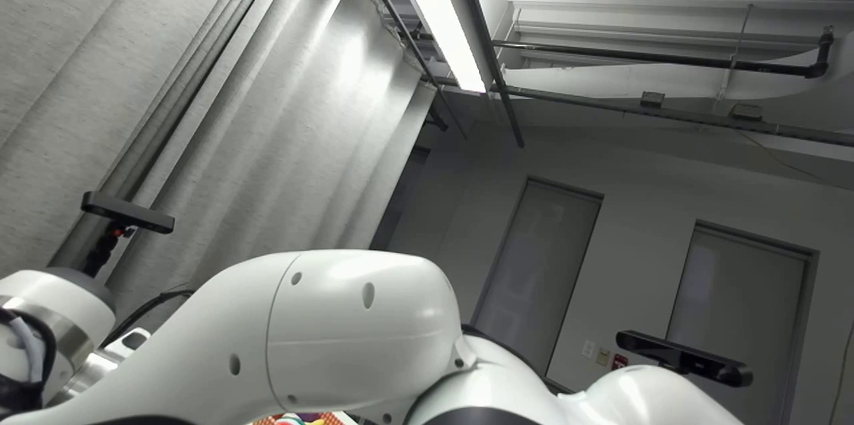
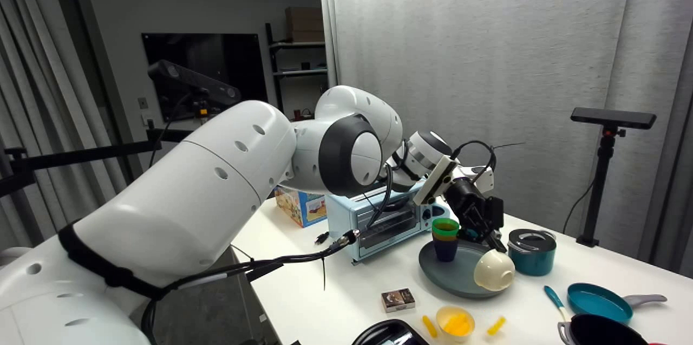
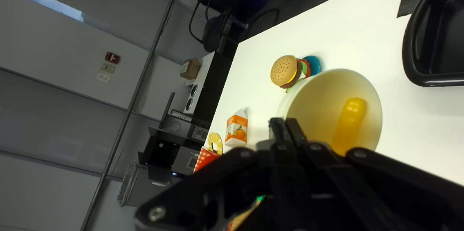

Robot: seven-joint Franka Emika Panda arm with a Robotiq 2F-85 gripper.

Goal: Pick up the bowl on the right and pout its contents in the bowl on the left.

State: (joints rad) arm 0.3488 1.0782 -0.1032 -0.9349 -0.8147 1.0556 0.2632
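A cream bowl [image 2: 495, 271] hangs tilted on its side above the grey plate in an exterior view. My gripper [image 3: 285, 124] is shut on this bowl's wall, one finger inside the rim and one outside. In the wrist view a yellow piece [image 3: 349, 122] lies inside the held bowl [image 3: 326, 93]. A second bowl [image 2: 440, 317] stands upright on the table, nearer that exterior camera, with yellow pieces [image 2: 458, 325] in it. Loose yellow pieces lie on either side of it, one [image 2: 429, 326] and another [image 2: 496, 326]. Which bowl is the left one I cannot tell.
Stacked cups [image 2: 445, 242] stand on the grey plate [image 2: 449, 280], close to the held bowl. Around are a teal pot [image 2: 533, 258], a teal pan [image 2: 598, 301], a toaster oven [image 2: 379, 226] and a small box [image 2: 398, 300]. The wrist view shows a toy burger [image 3: 284, 71] and juice carton [image 3: 236, 129].
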